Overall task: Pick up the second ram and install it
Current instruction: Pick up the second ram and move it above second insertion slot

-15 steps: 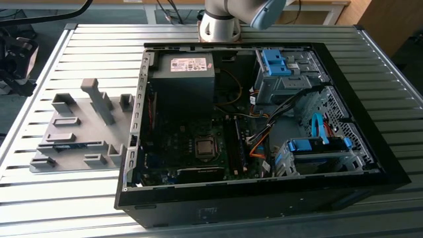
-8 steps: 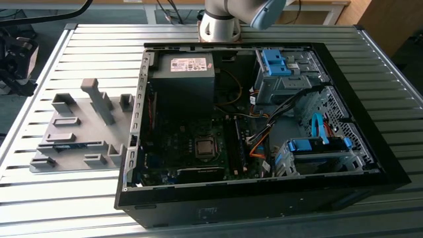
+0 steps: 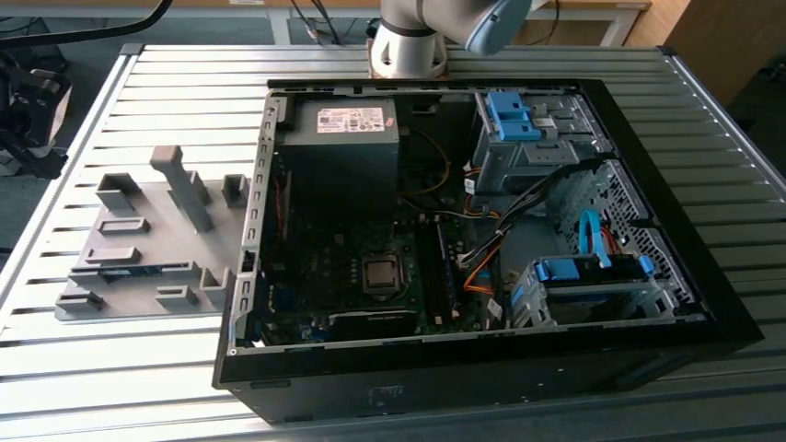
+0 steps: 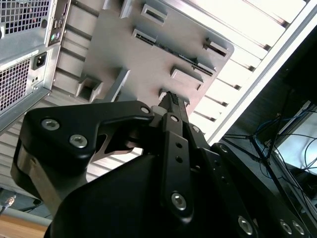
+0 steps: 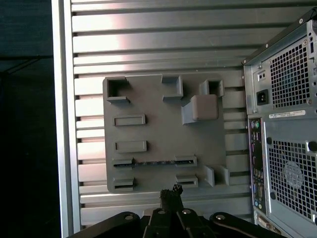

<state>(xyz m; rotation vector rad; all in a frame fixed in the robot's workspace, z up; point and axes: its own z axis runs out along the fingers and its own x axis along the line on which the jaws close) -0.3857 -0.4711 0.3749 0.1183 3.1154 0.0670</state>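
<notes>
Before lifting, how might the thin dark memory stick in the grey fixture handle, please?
The dark memory stick is slim: probably light, stiff. On edge in the grey fixture, it could tip once freed.

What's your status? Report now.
Empty hand shut, short of fixture. In its slot, second ram, untouched. Nothing blocking.

No legible print, even on the power-supply label (image 3: 350,120)
</notes>
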